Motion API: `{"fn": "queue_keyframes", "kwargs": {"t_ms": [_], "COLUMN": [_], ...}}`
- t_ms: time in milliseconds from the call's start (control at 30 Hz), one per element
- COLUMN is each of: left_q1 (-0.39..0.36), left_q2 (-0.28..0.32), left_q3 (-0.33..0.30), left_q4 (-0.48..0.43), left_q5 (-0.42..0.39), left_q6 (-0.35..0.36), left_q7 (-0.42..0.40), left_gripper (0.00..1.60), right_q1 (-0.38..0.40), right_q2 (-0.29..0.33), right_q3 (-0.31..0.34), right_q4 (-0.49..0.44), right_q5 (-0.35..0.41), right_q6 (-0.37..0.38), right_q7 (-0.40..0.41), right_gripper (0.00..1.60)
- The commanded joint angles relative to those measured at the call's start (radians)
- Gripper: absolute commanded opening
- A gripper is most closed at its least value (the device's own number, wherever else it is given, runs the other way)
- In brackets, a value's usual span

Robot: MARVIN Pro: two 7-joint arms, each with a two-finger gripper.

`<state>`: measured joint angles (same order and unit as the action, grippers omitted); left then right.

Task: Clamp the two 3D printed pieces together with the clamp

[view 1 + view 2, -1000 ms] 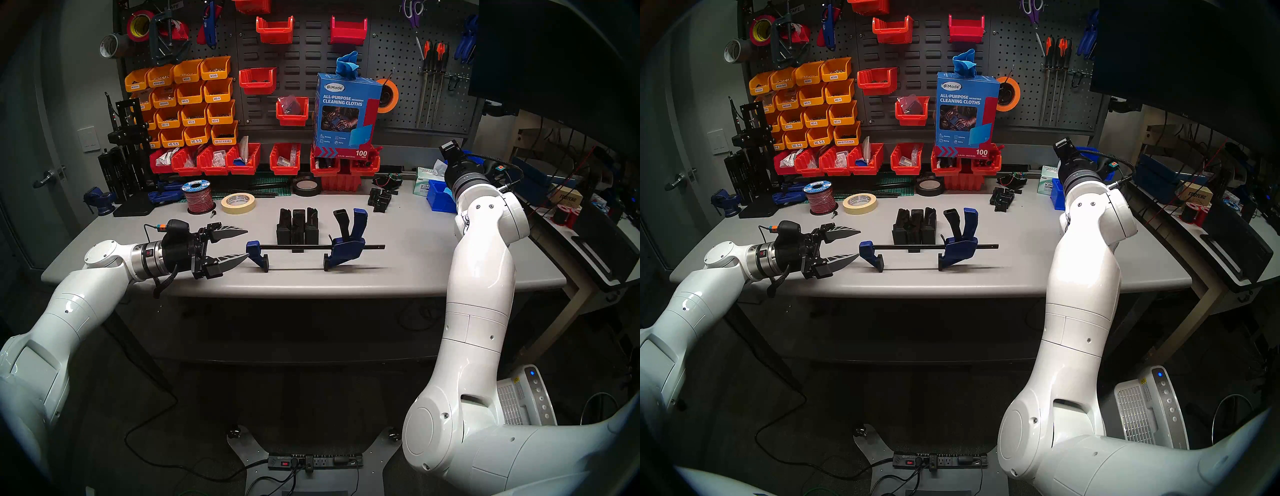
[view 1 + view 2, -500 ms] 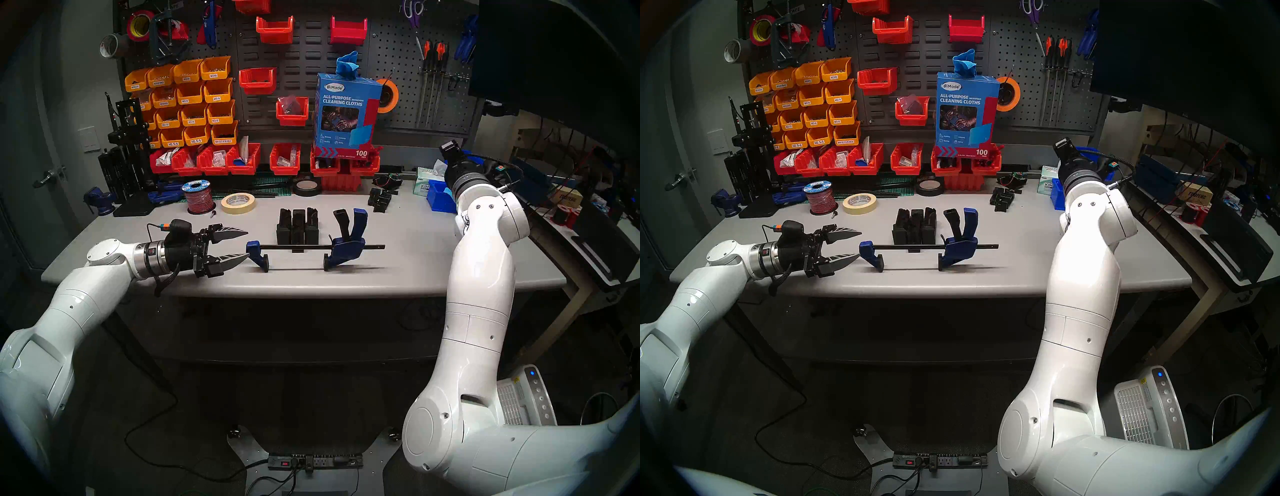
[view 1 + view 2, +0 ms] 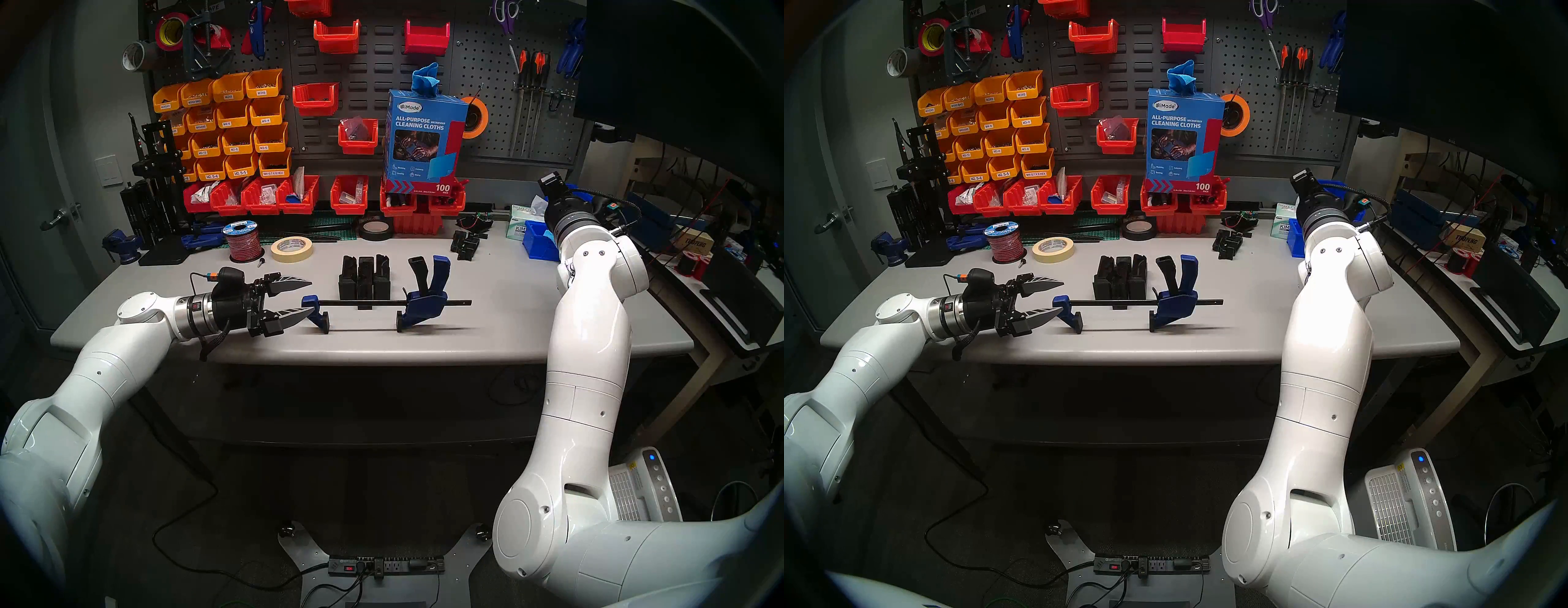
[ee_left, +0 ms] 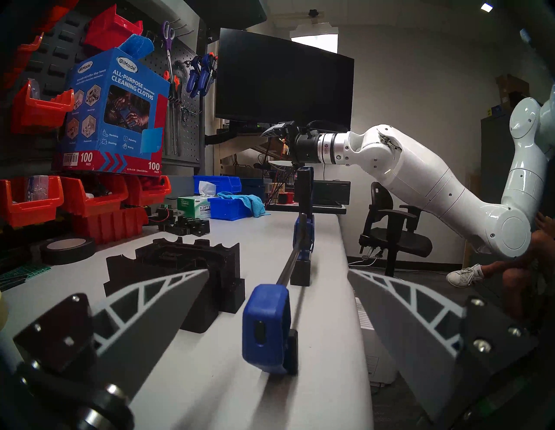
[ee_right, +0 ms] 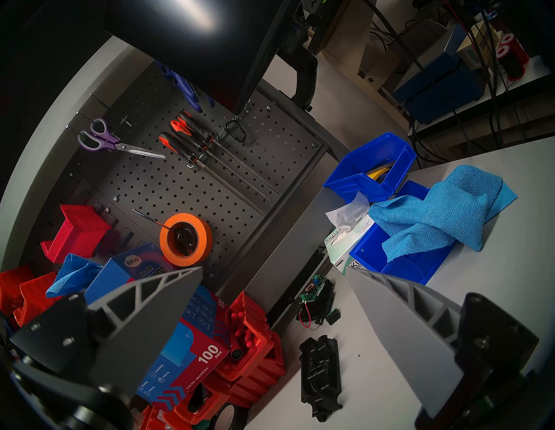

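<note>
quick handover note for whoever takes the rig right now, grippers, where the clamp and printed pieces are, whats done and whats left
Left gripper: open, level just above the table, fingers either side of the clamp's blue end jaw, not gripping it.
Right gripper: open, empty, held high at the far right, away from the work.
Clamp: lying on the table near the front edge, jaws wide apart, trigger handle up.
Printed pieces: standing side by side just behind the clamp's bar, not between the jaws.
Done: left approach only.
Left: grip the clamp, set its jaws around the pieces, squeeze the trigger shut.
</note>
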<state>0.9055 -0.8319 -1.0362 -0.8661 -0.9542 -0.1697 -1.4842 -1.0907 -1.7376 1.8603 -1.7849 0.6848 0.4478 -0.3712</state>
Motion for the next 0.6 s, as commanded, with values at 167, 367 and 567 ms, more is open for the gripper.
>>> {"fn": "queue_keyframes", "kwargs": {"t_ms": [167,367,567], "left_q1": [-0.059,-0.077,-0.087], "left_q2": [-0.009,-0.020,-0.012], "left_q3": [0.033,0.040,0.062], "left_q4": [0.046,0.087,0.101], "left_q5": [0.022,0.030,0.025], "left_q6": [-0.028,-0.057,-0.052], "left_q7": [0.001,0.001,0.001], "left_gripper": [1.60,1.60,1.60], "right_q1": [0.007,0.007,0.007], "right_q2": [0.000,0.000,0.000], "right_q3": [-0.002,-0.002,-0.002], "right_q4": [-0.013,-0.013,-0.013], "right_q5": [0.002,0.002,0.002], "right_q6": [0.002,0.002,0.002], "right_q7": [0.000,0.000,0.000], "right_gripper": [1.60,1.60,1.60]}}
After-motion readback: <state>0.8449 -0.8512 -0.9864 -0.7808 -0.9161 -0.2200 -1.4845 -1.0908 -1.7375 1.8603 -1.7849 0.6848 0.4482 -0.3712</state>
